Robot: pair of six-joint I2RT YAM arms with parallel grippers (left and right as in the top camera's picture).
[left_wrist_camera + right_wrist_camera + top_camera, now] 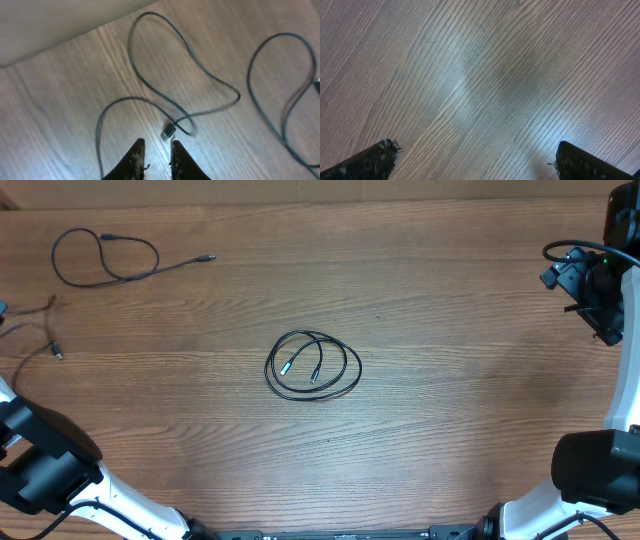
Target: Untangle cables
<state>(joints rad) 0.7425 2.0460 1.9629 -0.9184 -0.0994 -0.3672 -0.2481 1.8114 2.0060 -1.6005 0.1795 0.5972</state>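
Three thin black cables lie on the wooden table (pixel 450 400). One is a neat coil (pixel 313 365) at the centre with both plugs inside the ring. A loose strand (pixel 105 258) lies far left at the back. A third strand (pixel 38 340) lies at the left edge. In the left wrist view this strand (pixel 165 55) loops on the wood, and its metal plug (pixel 168 131) lies just beyond my left gripper (pixel 157 147). That gripper's jaws stand slightly apart with nothing between them. My right gripper (pixel 476 146) is wide open over bare wood, at the far right (pixel 590 285).
The table's left edge (pixel 60 45) runs close behind the looped strand. Part of another strand (pixel 280 80) shows at the right of the left wrist view. Both arm bases (pixel 60 470) sit at the near edge, either side of the middle.
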